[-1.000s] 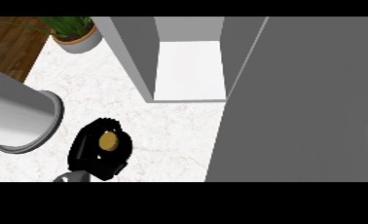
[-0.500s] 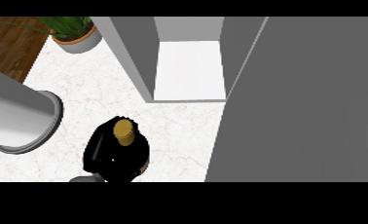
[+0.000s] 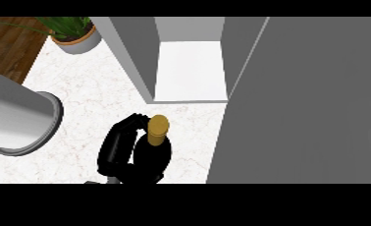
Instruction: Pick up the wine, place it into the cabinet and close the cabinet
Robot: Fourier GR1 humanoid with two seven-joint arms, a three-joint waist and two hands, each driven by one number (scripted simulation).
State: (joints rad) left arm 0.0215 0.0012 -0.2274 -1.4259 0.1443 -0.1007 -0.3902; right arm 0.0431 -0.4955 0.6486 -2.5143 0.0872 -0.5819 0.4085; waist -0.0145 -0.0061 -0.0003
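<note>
Wine bottle (image 3: 153, 144) in robot hand (image 3: 118, 147), outside open cabinet (image 3: 190, 70)

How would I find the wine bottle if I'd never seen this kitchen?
Start at the open grey cabinet on the white marble counter. Just in front of its opening, a black hand curls round the dark wine bottle. Only the bottle has a round gold cap.

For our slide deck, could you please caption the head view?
A hand curled round the gold-capped wine bottle on the marble counter, before the open cabinet.
</note>
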